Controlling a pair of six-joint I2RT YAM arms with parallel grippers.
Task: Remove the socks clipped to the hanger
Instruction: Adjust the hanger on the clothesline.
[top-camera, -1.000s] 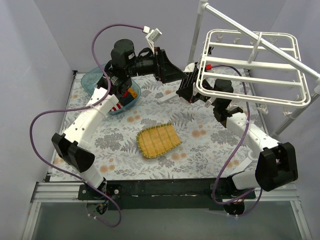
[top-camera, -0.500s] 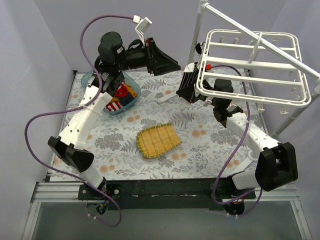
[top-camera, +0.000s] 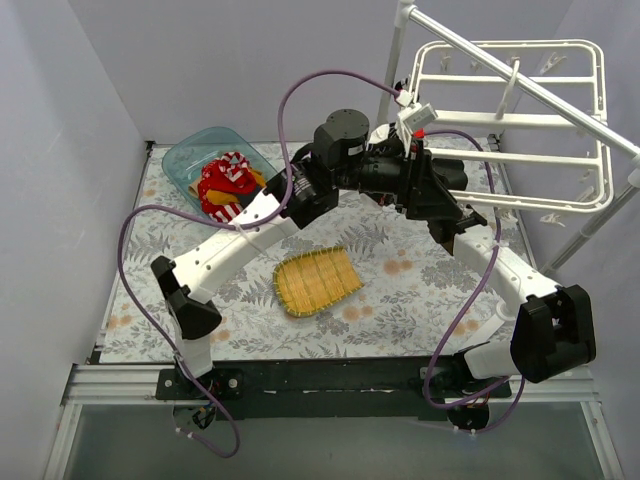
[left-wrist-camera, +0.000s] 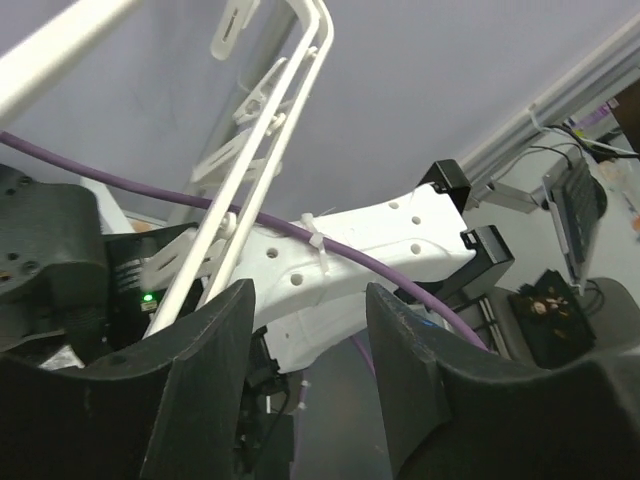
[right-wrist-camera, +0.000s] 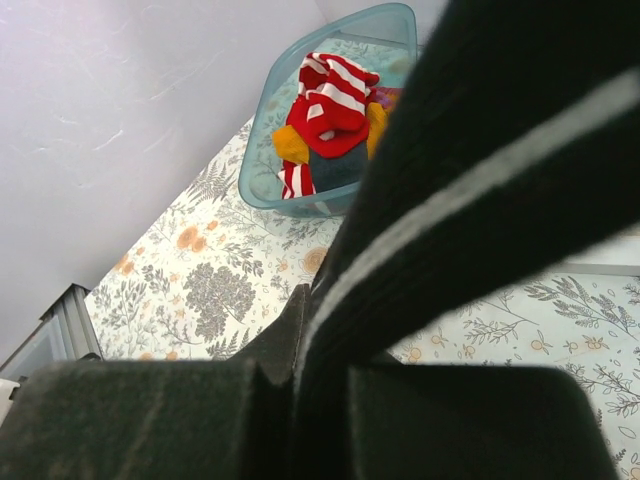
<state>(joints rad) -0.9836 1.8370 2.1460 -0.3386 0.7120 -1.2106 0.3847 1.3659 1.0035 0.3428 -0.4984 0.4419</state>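
Note:
The white hanger (top-camera: 470, 119) hangs at the back right; none of its clips shows a sock. My left gripper (top-camera: 442, 198) is at the hanger's near left corner, open and empty. In the left wrist view its dark fingers (left-wrist-camera: 215, 370) frame a gap, the left gripper (left-wrist-camera: 310, 300) looking up at the hanger rail (left-wrist-camera: 287, 110). My right gripper (right-wrist-camera: 320, 350) is shut on a black sock with a white stripe (right-wrist-camera: 470, 170). In the top view the left arm hides the right gripper. More socks (top-camera: 228, 180), red-and-white striped, red and mustard, lie in a bin.
A clear blue bin (top-camera: 185, 155) stands at the back left, also in the right wrist view as the bin (right-wrist-camera: 400, 15). A yellow woven mat (top-camera: 315, 282) lies mid-table. The white pole stand (top-camera: 560, 100) crosses above the hanger. The right arm's white link (top-camera: 495, 255) runs under the left wrist.
The left arm swung from beside the bin rightward to the hanger's left corner, its jaws narrowing. The hanger frame tilted back and up. The right arm stayed put.

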